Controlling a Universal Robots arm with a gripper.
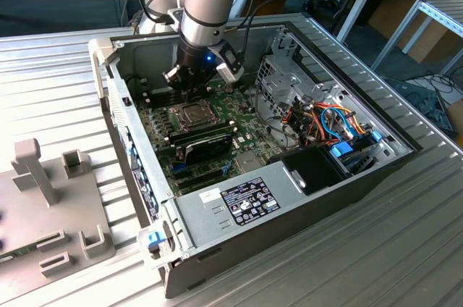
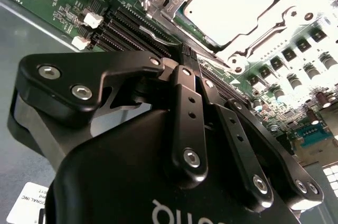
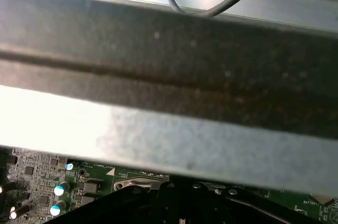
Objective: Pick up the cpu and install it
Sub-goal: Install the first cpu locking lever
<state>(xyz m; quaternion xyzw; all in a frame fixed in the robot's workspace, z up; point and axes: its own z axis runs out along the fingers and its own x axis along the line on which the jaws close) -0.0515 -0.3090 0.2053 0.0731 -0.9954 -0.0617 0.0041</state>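
My gripper point(image 2: 186, 57), fingers pressed together and holding nothing, hangs just beyond the far edge of the socket point(image 1: 187, 113), where the cpu point(image 2: 232, 3) already lies seated in its metal frame.

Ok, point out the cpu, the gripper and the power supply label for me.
cpu point(image 2: 232, 2): second wrist view, middle of its pale metal top, sitting in the socket.
gripper point(image 2: 186, 57): second wrist view, between its fingertips.
power supply label point(image 1: 249, 201): exterior view, centre of the label.
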